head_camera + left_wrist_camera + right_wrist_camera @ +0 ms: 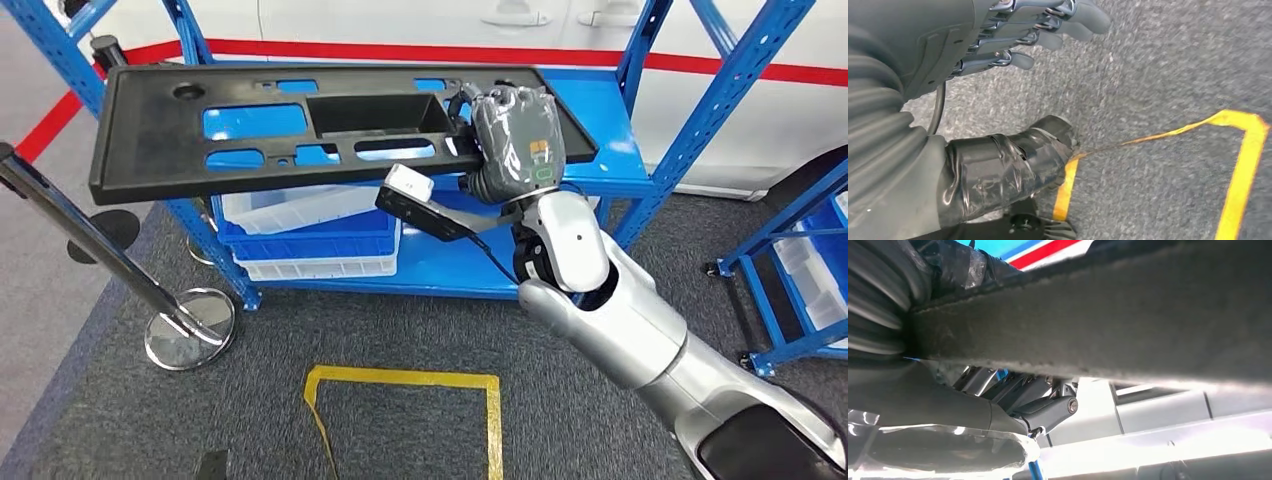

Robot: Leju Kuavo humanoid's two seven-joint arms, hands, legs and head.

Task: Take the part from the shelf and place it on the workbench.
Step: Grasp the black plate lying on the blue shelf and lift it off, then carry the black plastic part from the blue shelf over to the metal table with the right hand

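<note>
the right hand [515, 135] grips the black panel [300, 125] at its 3 o'clock end, a stiff, light-looking, unwieldy part likely to tip; the left hand [1013, 37] hangs open.

The right arm reaches forward, its robot hand [515, 135] clamped on the black part's [150, 140] right end. The left robot hand [1013, 35] hangs low, fingers apart, holding nothing.
</note>
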